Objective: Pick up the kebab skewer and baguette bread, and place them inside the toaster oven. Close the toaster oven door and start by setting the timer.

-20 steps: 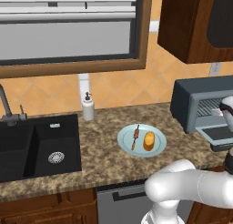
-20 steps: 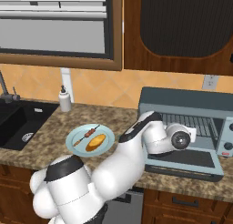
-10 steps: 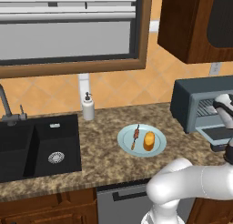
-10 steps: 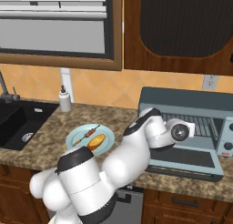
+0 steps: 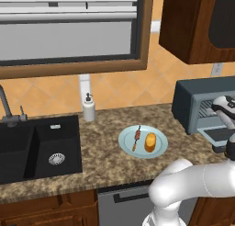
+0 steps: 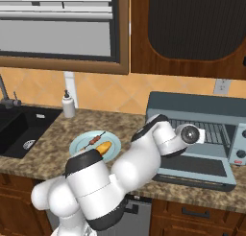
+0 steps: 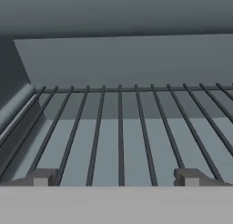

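The kebab skewer (image 5: 137,138) and the stubby golden baguette bread (image 5: 150,142) lie side by side on a pale blue plate (image 5: 127,148) on the counter; the right base view shows the skewer (image 6: 93,140), the bread (image 6: 102,147) and the plate (image 6: 78,147) as well. The toaster oven (image 6: 192,105) stands to the right with its door (image 6: 192,166) dropped flat. My gripper (image 7: 116,177) hangs open and empty at the oven's mouth (image 6: 199,134), looking along the wire rack (image 7: 120,132), far from the plate.
A black sink (image 5: 36,144) with a faucet (image 5: 5,108) lies at the left, and a soap dispenser (image 5: 89,108) stands by the wall. Dark wooden cabinets (image 6: 187,31) hang above the oven. Control knobs (image 6: 239,136) sit on the oven's right side.
My hand has risen a little and moved up to the oven opening. The skewer, bread and plate have stayed put.
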### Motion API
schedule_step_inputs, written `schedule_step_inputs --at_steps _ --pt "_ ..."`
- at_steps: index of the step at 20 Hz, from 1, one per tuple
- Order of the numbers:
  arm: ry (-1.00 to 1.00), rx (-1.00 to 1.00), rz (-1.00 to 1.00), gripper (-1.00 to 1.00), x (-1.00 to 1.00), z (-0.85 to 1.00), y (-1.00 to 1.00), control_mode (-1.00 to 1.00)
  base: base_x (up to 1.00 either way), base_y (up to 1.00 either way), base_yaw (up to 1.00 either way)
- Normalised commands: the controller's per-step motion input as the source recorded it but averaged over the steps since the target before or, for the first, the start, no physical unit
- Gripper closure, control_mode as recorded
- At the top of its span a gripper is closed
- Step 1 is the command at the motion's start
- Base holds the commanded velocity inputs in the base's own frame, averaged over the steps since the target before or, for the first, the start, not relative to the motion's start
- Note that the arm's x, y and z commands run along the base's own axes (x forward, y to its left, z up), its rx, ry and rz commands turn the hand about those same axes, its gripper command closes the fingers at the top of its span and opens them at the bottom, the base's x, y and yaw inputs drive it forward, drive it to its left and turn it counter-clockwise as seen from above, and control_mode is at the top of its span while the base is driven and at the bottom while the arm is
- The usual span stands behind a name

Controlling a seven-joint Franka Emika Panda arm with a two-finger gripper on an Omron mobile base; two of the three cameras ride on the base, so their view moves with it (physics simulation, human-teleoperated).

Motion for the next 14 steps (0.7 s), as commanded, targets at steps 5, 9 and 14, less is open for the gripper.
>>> schedule_step_inputs --at_steps 5,9,14 --pt "0.05 0.00 0.00 -1.00 0.00 -0.19 0.00 -1.00 0.00 0.00 0.00" --pt "0.06 0.00 0.00 -1.00 0.00 -0.16 0.00 -1.00 0.00 0.00 0.00" --pt "0.06 0.00 0.00 -1.00 -0.12 -0.29 0.00 -1.00 0.00 0.00 0.00"
